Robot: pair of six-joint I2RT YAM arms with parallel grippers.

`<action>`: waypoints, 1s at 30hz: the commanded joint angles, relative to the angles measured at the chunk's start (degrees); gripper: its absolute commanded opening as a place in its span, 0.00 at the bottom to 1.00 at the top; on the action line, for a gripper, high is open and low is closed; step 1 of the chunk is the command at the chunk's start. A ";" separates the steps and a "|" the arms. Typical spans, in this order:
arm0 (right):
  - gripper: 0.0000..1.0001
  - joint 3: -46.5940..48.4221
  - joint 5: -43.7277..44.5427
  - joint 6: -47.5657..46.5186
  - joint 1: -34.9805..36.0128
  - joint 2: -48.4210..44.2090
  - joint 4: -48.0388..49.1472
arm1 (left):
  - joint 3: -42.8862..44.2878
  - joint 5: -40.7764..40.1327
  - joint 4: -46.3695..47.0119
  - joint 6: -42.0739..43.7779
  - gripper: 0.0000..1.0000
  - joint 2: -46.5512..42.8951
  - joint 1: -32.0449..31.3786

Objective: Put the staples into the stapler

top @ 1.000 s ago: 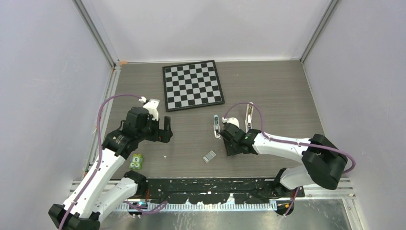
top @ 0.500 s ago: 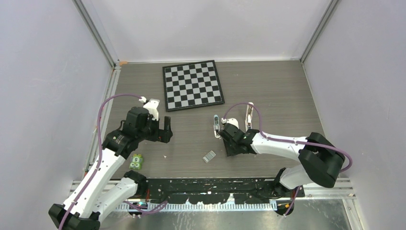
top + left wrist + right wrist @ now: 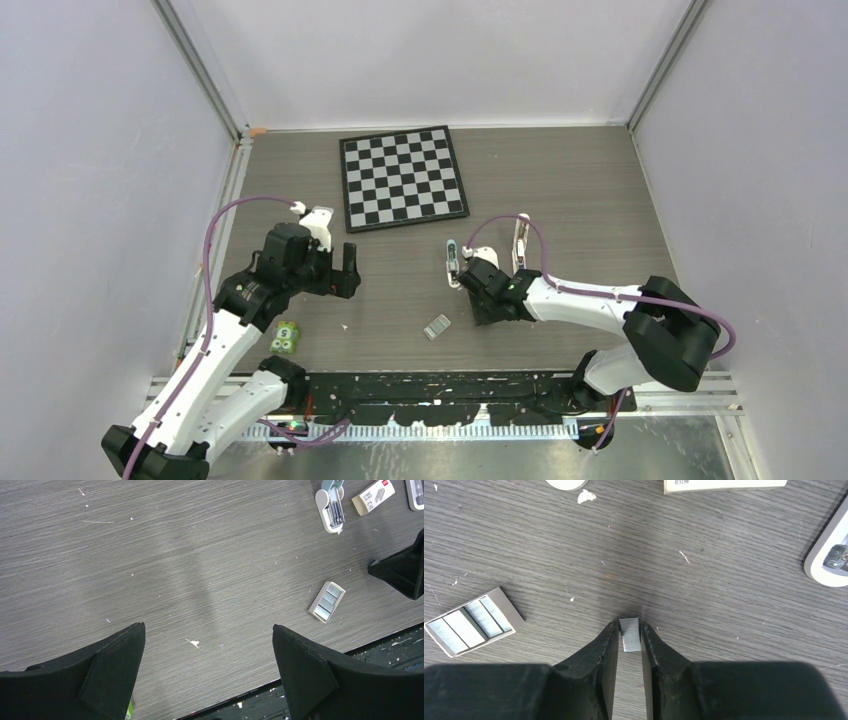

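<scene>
Nearest the arm bases, I am seeing a small green pack point(image 3: 285, 337) lying by the left arm and an open tray of staple strips point(image 3: 436, 327) lying mid-table. Just beyond the tray, my right gripper point(image 3: 629, 626) is pinching the staples point(image 3: 629, 639), a small silvery block, between its fingertips, low over the wooden table point(image 3: 724, 580). I cannot tell whether the block is touching the wood. My left gripper point(image 3: 207, 627) is hovering with its fingers spread wide, clasping nothing. Farther out, a light-blue-and-white object point(image 3: 452, 262) is lying beside the right wrist. The stapler point(image 3: 519, 243) is lying a little to its right, apart from the staples. A chessboard point(image 3: 403, 177) is sitting at the back.
</scene>
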 commanded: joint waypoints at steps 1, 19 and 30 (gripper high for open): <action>0.28 1.04 0.62 0.47 -0.07 -0.11 0.12 | 0.27 -0.60 1.01 0.62 1.00 -0.20 0.17; 0.24 2.41 1.28 0.72 -1.49 -0.90 0.78 | 0.22 -0.60 0.95 0.62 1.00 -0.28 0.17; 0.24 3.17 -0.06 -2.19 -7.24 -4.23 -0.71 | 0.34 -0.60 0.96 0.62 1.00 0.01 0.17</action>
